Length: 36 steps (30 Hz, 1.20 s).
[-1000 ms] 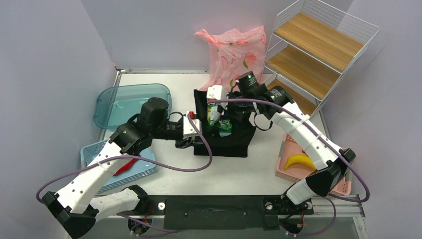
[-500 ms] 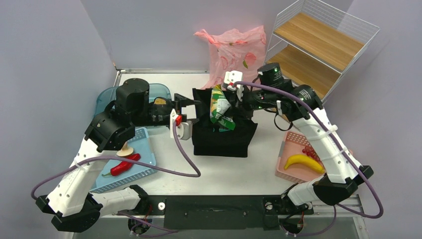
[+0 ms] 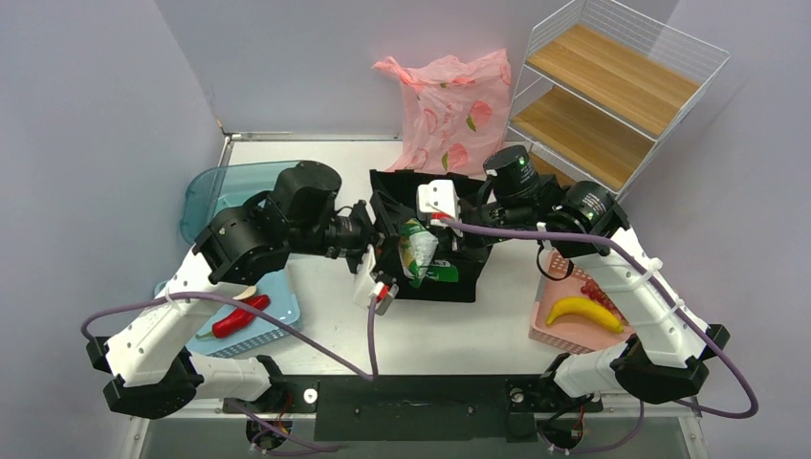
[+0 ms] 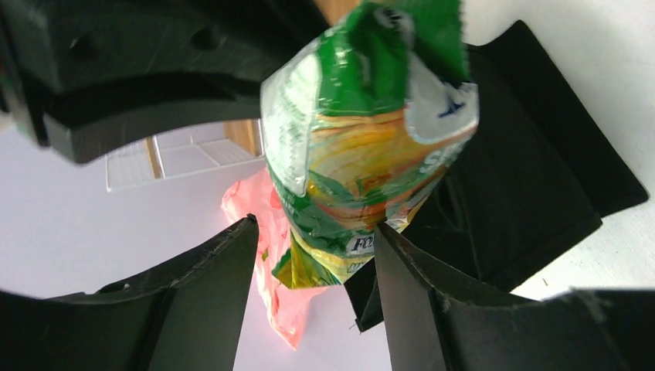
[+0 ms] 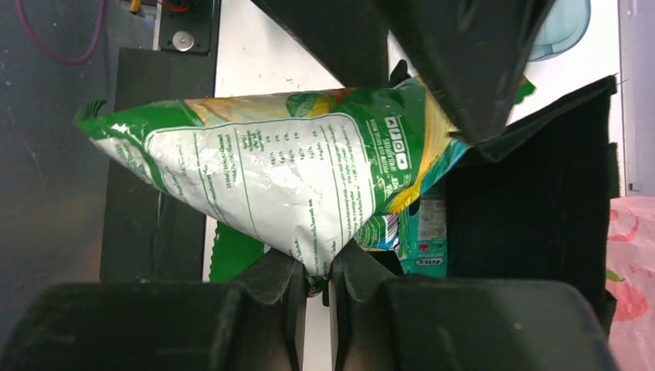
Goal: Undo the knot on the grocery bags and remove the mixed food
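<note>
My right gripper is shut on the seam of a green foil snack packet, which hangs over the black tote. My left gripper is open and points sideways at the packet. Its fingers straddle the packet's lower corner without closing on it. A teal packet lies inside the tote. The pink grocery bag stands at the back wall; I cannot make out its knot. A banana and a red fruit cluster lie in the pink basket.
A blue basket at the front left holds a red chilli and a mushroom. A teal plastic lid lies behind it. A wire shelf with wooden boards fills the back right corner.
My left gripper rose and turned toward the packet, and its jaws opened wider. My right gripper brought the packet higher and forward over the tote.
</note>
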Motion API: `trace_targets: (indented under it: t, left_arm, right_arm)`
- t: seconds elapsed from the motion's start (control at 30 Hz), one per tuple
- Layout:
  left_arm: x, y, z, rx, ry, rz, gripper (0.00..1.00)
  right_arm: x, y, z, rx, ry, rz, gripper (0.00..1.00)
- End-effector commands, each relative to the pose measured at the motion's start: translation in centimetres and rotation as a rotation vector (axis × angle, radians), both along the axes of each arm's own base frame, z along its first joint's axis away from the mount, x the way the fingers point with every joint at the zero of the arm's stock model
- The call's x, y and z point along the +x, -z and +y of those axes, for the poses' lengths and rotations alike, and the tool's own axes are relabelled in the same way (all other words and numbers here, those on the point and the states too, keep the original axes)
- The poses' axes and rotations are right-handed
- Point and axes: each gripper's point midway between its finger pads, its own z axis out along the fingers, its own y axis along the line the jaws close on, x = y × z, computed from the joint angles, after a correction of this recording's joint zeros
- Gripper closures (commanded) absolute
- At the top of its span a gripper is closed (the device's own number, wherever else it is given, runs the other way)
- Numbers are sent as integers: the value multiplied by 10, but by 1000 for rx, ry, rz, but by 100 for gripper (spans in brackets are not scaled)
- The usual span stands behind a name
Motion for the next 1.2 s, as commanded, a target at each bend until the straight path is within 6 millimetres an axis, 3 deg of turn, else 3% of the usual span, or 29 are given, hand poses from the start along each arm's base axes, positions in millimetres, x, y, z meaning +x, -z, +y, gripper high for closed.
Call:
trace_targets:
  t: [0.0,0.2,0.33,0.47,0.53,0.57,0.6,0.63,0.67,0.73,0.8,0.87,0.93,1.03,1.17]
  left_arm:
    - [-24,9,-4,106,109,-52,45]
    - [-48,17,-17,131,176,-18,43]
    - [-54,24,-25,134,161,45,42]
    - [-50,21,-31,64,88,118,56]
    - [-47,16,-34,2,46,159,73]
    - [-46,18,-34,-13,29,181,86]
    - [-45,5,-35,-88,-2,219,93]
    - [-41,7,-34,-117,-27,259,100]
    - [-39,-10,-34,-214,-60,313,100]
    - [-29,-29,-28,-344,-121,439,100]
    - [-14,-47,-17,-470,-176,574,100]
    - [-1,-63,-3,-581,-207,672,100]
    - [6,-75,8,-658,-215,764,100]
    - [7,-88,13,-713,-167,868,100]
    - [-3,-90,7,-694,-103,959,100]
  right_arm:
    - [-3,-31,1,74,-44,-126,100]
    - [-8,-24,0,38,-82,-154,100]
    - [-11,-30,4,48,-95,-171,100]
    - [-12,-40,3,66,-91,-198,100]
    - [-9,-46,2,79,-76,-221,100]
    - [-9,-48,0,87,-62,-227,97]
    - [-4,-51,1,94,-40,-243,94]
    - [-3,-55,-2,105,-17,-247,85]
    - [4,-59,-2,119,20,-268,80]
    - [20,-76,-7,181,122,-286,51]
    - [41,-101,-20,282,255,-276,38]
    - [68,-122,-48,355,403,-279,35]
    - [74,-131,-61,385,450,-281,34]
    - [61,-128,-67,391,415,-294,34]
    - [44,-116,-53,382,352,-302,33]
